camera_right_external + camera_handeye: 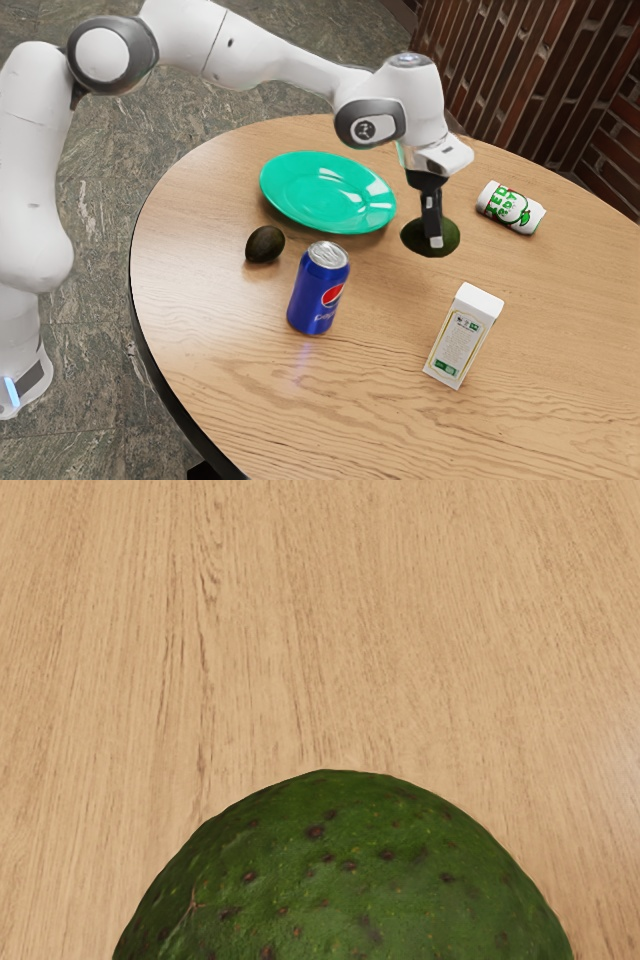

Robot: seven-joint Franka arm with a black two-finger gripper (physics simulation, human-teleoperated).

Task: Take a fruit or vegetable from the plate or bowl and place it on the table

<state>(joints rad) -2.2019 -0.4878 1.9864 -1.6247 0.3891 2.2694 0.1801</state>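
My gripper (435, 236) points down to the exterior view's right of the green plate (327, 192), shut on a large green avocado (413, 237). One finger lies across the avocado's near side; the opposite finger is hidden behind it. In the wrist view the speckled avocado (345, 880) bulges up from the lower edge, with wood grain beyond it. Whether its underside touches the wooden table (380, 430) I cannot tell. The plate holds nothing.
A small dark avocado (265, 244) lies on the table beside the plate. The blue soda can (319, 288) and white carton (463, 336) stand nearer the camera. A white-and-green can (511, 208) lies on its side beyond the gripper.
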